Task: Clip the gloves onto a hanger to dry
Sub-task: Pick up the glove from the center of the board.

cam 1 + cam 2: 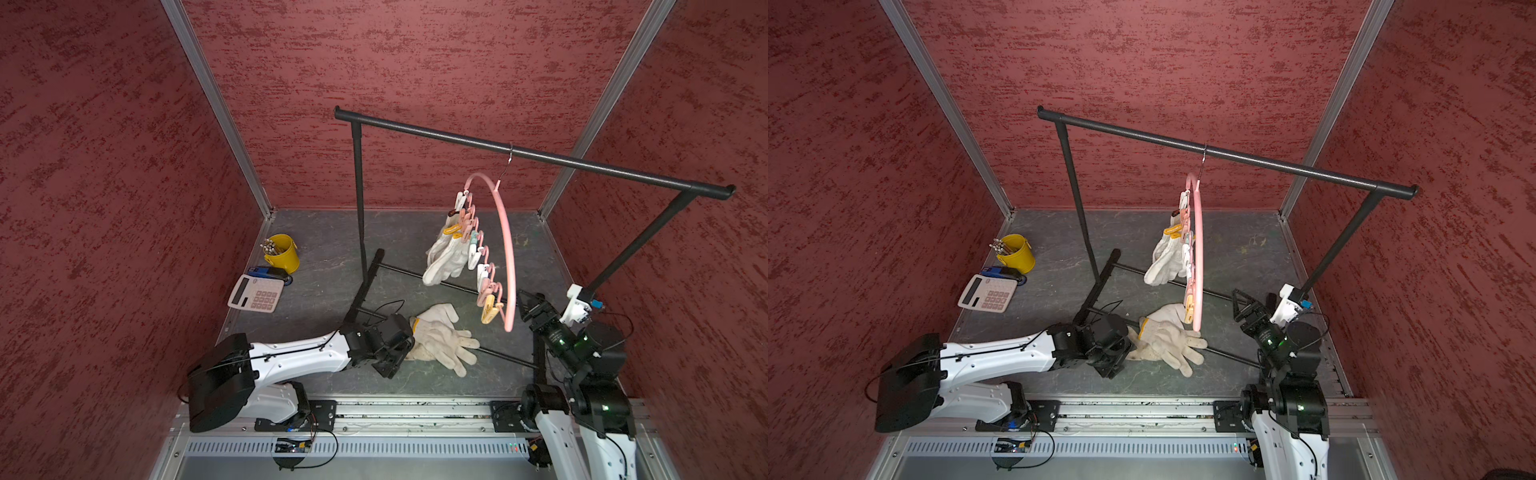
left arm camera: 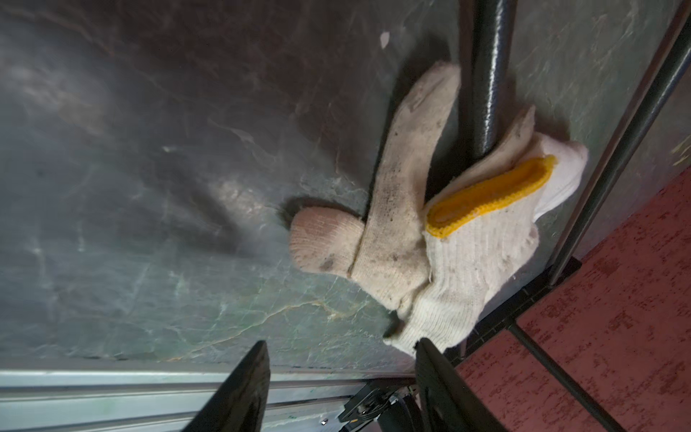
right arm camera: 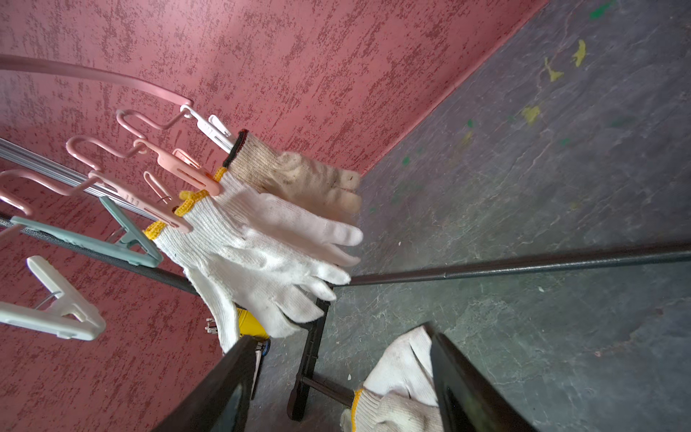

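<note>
Left fingers wide beside floor gloves; right fingers wide near hanger.

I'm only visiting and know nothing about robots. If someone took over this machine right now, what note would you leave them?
Left hand: open, empty, low beside the loose gloves on the grey tabletop.
Right hand: open, empty, raised near the hanger.
Done: several gloves are clipped on the hanger, which hangs from the black rack.
Left: pick up the loose gloves and clip each to a free clothespin.
</note>
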Robot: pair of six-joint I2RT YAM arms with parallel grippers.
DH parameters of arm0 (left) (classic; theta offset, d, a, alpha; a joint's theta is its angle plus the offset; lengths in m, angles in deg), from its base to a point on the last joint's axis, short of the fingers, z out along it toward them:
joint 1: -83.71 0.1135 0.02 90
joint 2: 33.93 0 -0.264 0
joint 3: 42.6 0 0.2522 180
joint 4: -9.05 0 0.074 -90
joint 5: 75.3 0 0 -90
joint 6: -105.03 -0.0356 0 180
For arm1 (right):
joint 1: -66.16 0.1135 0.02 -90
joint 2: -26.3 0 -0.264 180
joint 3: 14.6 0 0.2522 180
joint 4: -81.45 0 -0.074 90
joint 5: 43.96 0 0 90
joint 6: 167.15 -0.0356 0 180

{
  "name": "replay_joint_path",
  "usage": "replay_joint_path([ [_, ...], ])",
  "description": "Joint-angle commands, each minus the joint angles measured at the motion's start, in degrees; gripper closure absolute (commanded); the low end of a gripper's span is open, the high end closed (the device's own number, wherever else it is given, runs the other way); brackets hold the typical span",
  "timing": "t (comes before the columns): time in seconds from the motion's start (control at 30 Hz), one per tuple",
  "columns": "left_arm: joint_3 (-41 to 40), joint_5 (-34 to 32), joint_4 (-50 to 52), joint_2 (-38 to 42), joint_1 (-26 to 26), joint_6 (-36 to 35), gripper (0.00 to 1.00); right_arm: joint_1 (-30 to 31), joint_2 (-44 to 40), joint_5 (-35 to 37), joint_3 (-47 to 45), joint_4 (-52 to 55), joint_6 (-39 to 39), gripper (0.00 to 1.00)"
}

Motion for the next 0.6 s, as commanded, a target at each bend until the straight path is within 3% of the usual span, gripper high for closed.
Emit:
replay_joint_path([
  [0.0,2.1,-4.9,-5.2,-2.7,-0.1,5.4,0.39,-0.1,-0.4,0.5,0.0,-0.9,-0.6,0.27],
  [0.2,2.6,-9.6,-7.5,-6.0,0.6,4.3,0.45,-0.1,0.2,-0.6,0.2,-2.1,-0.3,0.27],
  [0.57,4.4,-8.0,-16.3,-13.1,2.8,2.9,0.54,-0.1,0.4,-0.7,-0.9,-2.6,-0.5,0.28],
])
